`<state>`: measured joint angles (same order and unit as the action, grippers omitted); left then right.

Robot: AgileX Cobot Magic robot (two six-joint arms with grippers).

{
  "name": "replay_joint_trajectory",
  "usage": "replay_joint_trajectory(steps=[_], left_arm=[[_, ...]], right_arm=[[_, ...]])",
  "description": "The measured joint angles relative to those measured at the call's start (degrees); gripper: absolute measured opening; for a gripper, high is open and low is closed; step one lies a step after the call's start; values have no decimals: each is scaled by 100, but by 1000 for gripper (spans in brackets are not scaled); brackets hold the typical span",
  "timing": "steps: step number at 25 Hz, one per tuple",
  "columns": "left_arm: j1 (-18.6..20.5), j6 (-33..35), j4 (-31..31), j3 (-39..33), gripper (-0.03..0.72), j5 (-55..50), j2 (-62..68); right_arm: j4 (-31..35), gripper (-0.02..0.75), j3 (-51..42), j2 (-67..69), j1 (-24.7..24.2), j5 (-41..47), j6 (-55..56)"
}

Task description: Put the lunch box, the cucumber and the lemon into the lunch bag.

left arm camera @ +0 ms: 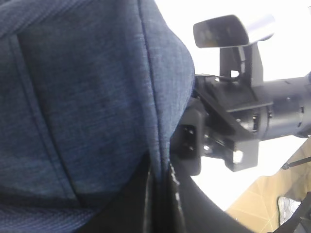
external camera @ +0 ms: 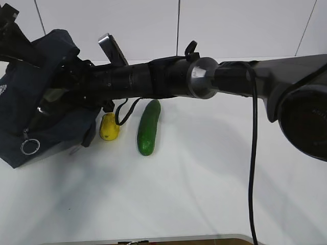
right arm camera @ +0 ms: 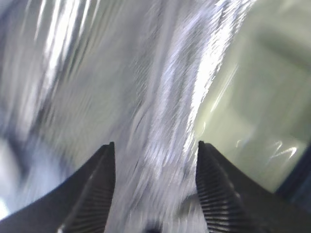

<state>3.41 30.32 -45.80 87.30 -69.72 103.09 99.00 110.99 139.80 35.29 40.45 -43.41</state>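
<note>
Contents outstanding: dark green smooth cucumber [external camera: 148, 127] and small yellow oval lemon [external camera: 109, 127] are lying side by side on the white table [external camera: 204, 194], just right of the navy fabric lunch bag [external camera: 36, 97]. Both are looking firm, rounded, likely slippery; grasping mid-body is advisable. Right gripper [right arm camera: 154, 160] is reaching inside the foil lining, jaws apart, holding the lunch box. Left gripper state: closed on the bag's edge. Lunch box partly seen.

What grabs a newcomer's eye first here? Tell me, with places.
The long black right arm spans the exterior view, reaching into the navy lunch bag at the left. Beside the bag on the white table lie the yellow lemon and the green cucumber. The right gripper holds the lunch box against silver lining.
</note>
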Motion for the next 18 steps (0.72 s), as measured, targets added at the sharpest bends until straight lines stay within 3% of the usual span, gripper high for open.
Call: replay_joint_trajectory(steps=[6,18], left_arm=[[87,0,179,0,-6,-12,0],[825,0,-15,0,-6,-32,0]], right_arm=[[-39,428,27,0,0,377,0],[-423,428,31,-34,-311,1712,-130]])
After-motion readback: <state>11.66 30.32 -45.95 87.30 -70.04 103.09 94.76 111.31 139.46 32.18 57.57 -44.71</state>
